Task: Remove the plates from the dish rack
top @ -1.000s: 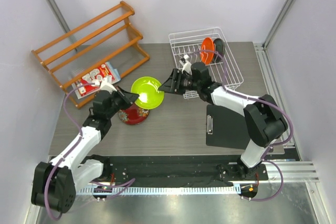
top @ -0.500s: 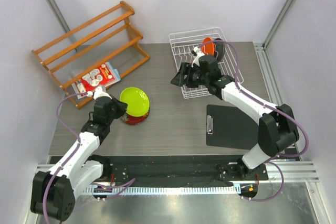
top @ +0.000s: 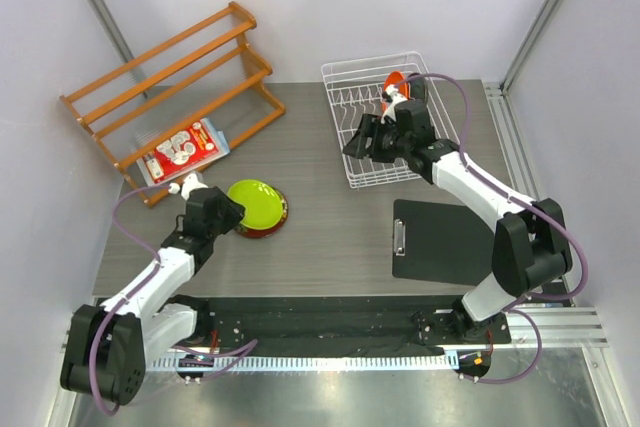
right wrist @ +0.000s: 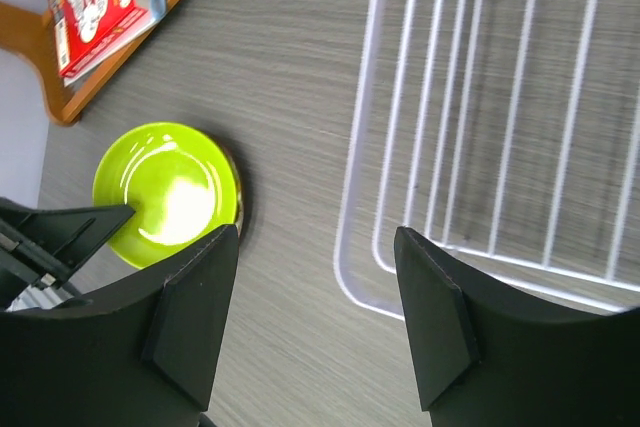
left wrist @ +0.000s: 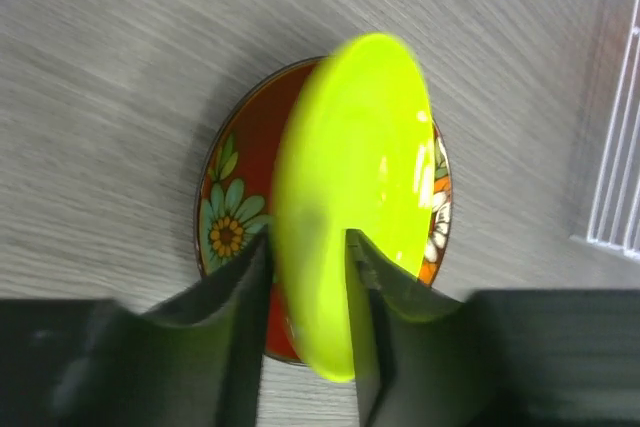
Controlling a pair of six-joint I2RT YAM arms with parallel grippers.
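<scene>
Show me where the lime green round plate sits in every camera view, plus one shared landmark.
Top external: lime green round plate left of centre, over the dark red patterned plate.
Left wrist: centre, tilted, pinched by the left tool.
Right wrist: lower left.
Shared landmark: white wire dish rack, to its right in all three views.

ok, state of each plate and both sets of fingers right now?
left fingers, shut on lime green plate
right fingers, open, empty
lime green plate, tilted, above dark red plate
dark red plate, lying flat, unloaded
orange plate, upright in dish rack
</scene>
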